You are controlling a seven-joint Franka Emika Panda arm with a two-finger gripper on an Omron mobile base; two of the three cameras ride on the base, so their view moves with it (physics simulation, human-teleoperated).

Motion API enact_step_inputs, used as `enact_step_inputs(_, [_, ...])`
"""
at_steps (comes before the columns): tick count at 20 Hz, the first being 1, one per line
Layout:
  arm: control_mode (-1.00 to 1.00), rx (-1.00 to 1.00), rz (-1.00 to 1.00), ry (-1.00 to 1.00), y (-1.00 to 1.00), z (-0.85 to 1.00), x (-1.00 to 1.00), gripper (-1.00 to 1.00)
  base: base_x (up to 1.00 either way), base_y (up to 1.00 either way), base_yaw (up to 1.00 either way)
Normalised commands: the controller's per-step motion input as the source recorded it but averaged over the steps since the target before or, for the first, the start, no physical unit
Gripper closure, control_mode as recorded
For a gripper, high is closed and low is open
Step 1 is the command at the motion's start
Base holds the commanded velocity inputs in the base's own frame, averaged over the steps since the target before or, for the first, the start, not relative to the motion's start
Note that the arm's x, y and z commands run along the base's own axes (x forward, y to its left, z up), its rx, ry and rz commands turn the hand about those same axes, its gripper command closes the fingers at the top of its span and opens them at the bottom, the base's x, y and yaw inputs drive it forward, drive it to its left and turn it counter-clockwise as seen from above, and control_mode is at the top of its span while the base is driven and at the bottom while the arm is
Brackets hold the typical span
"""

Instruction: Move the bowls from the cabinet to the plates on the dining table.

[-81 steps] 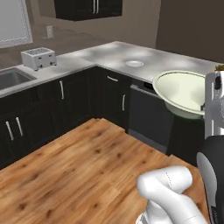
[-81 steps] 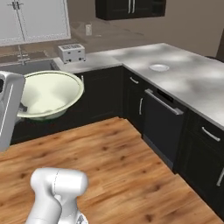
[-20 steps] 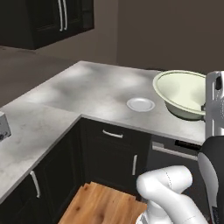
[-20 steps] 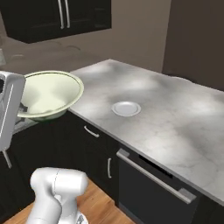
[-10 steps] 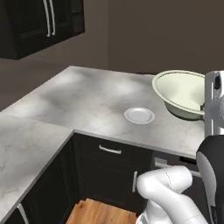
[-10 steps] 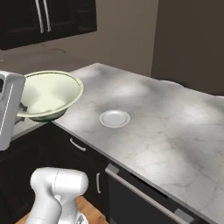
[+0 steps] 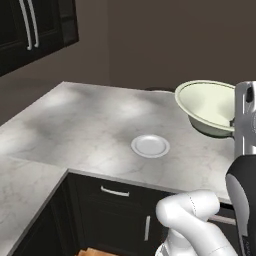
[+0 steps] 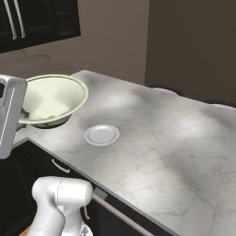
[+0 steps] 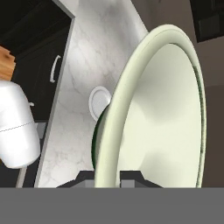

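Left base view: cream-white bowl held aloft above dining table, right of plate; right base view: same bowl left of plate; hand view: my gripper clamped tight on bowl rim.

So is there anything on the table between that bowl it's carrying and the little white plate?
No. In both base views, only bare marble table lies between the held bowl and the plate.

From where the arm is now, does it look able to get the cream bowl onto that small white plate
Probably yes. The gripper holds the cream bowl above the dining table, and nothing stands between it and the plate.
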Motion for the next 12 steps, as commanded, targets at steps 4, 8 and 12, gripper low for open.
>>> enact_step_inputs(4, [1.0,0.0,0.0,0.0,0.0,0.0,0.0,1.0,0.68,0.17,-0.14])
enact_step_inputs(8, [1.0,0.0,0.0,0.0,0.0,0.0,0.0,1.0,0.63,0.22,-0.12])
enact_step_inputs(12, [1.0,0.0,0.0,0.0,0.0,0.0,0.0,1.0,0.57,0.24,-0.12])
